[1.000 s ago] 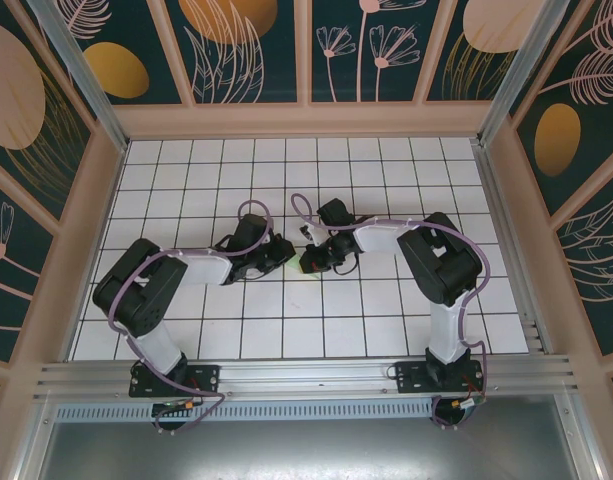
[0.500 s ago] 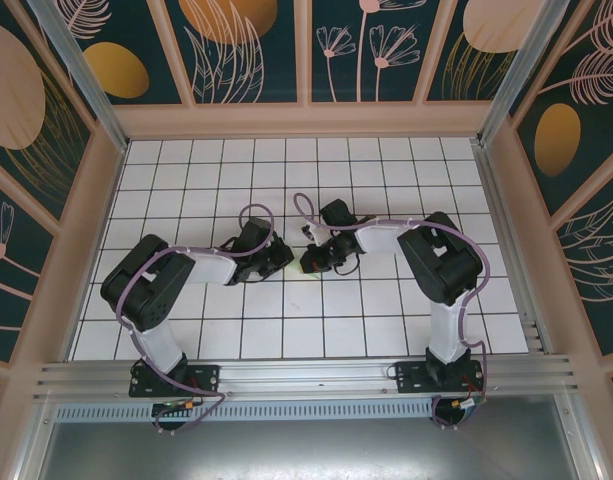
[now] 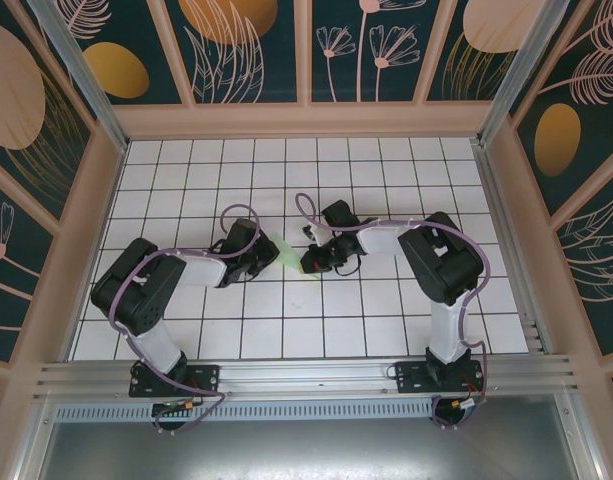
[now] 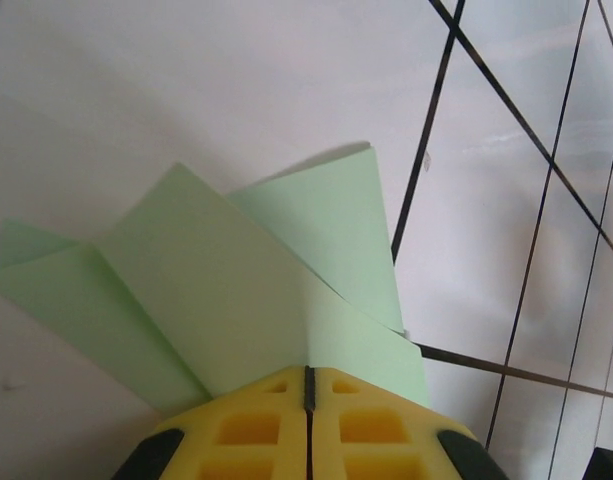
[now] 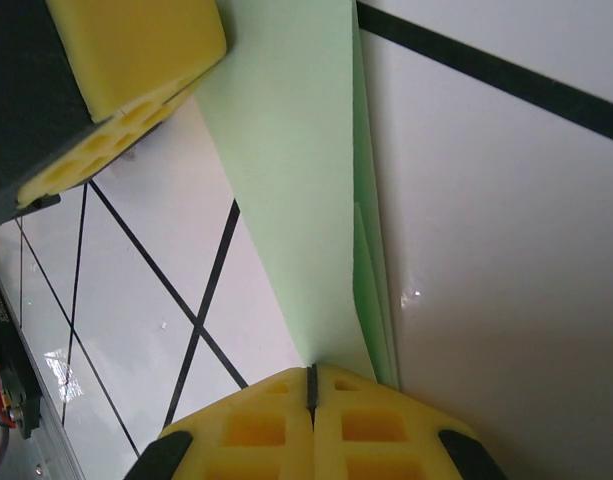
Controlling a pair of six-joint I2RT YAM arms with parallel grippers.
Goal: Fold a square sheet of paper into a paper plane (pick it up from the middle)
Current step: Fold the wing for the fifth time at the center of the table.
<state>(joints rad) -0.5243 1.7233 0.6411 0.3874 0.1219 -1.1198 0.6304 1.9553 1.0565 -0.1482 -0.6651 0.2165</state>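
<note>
Mint-green and creased, the paper plane (image 3: 285,249) is held by the right arm over the white gridded table (image 3: 186,170). The left gripper (image 3: 269,256) is shut over one end of it and the right gripper (image 3: 306,263) is clenched on the other. From the left wrist, layered folds fan out beyond the closed yellow pads (image 4: 281,392). From the right wrist, the paper shows as a narrow strip running up to the opposite gripper's pad (image 5: 126,60).

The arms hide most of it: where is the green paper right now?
In the top view the green paper is mid-table, pinched in the right gripper, with the left gripper shut over it.
</note>
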